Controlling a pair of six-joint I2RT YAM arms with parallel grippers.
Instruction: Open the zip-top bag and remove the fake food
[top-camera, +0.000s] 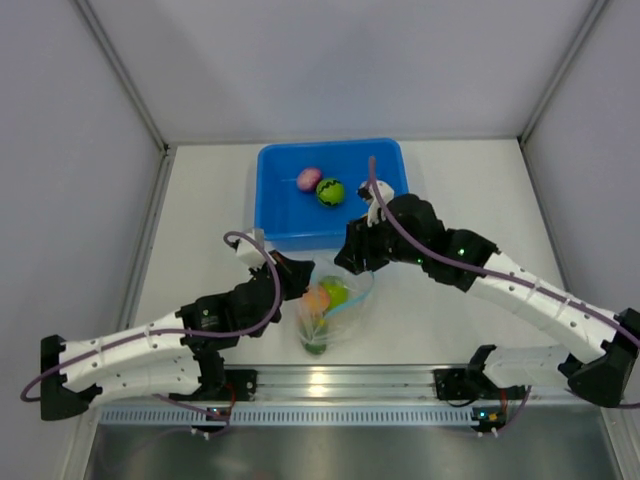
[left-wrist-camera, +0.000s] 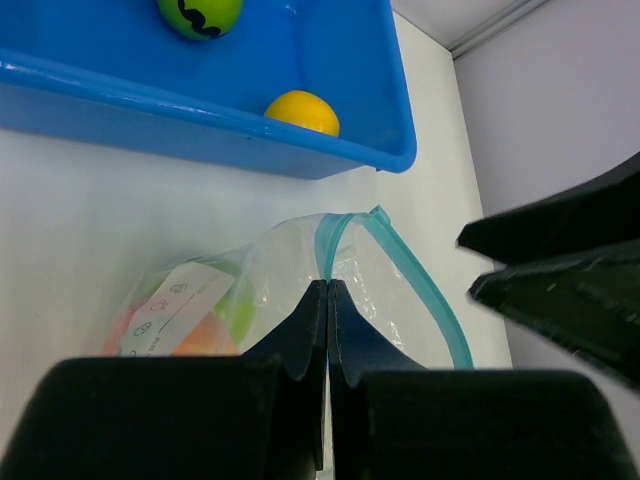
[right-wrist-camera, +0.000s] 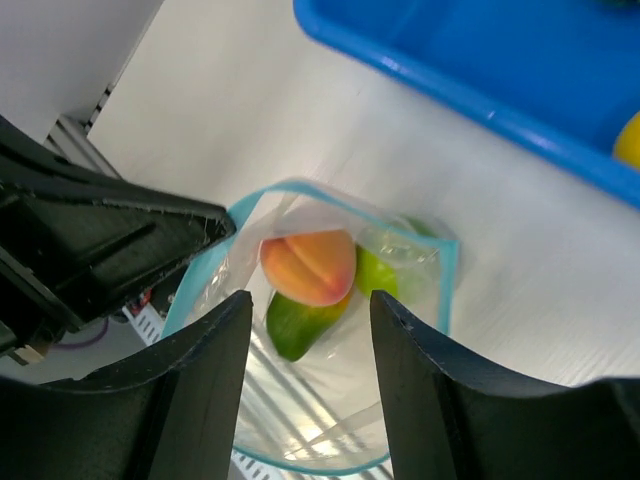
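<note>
A clear crinkly plastic zip-top bag (top-camera: 338, 312) with a teal-blue zipper strip lies on the white tabletop (top-camera: 210, 210), just on the near side of a blue rectangular plastic tub (top-camera: 275, 205) and between the two arms. Its mouth faces the far right and gapes open. The left tool (top-camera: 297, 281) reaches in from the near left with its two black fingers (left-wrist-camera: 312, 325) pressed flat together, pinching the thin plastic wall of the zip-top bag just below the zipper strip. The right tool (top-camera: 357, 256) comes from the right and hangs over the open mouth. Its fingers (right-wrist-camera: 205, 375) stand well apart with nothing gripped between them. Between those fingers the wrist view looks down into the bag, where a peach-orange plastic fruit (right-wrist-camera: 310, 266) lies uppermost, touching a lime green plastic fruit (right-wrist-camera: 378, 276) on one side and a darker green fruit (right-wrist-camera: 298, 327) below it. A white paper label (left-wrist-camera: 176, 306) with small printed marks shows through the bag's side. In the tub, a purple-pink plastic fruit (top-camera: 309, 179) and a dark green striped plastic fruit (top-camera: 330, 191) sit side by side near the middle, and a yellow plastic fruit (left-wrist-camera: 302, 111) rests against the tub's near wall towards the right.
</note>
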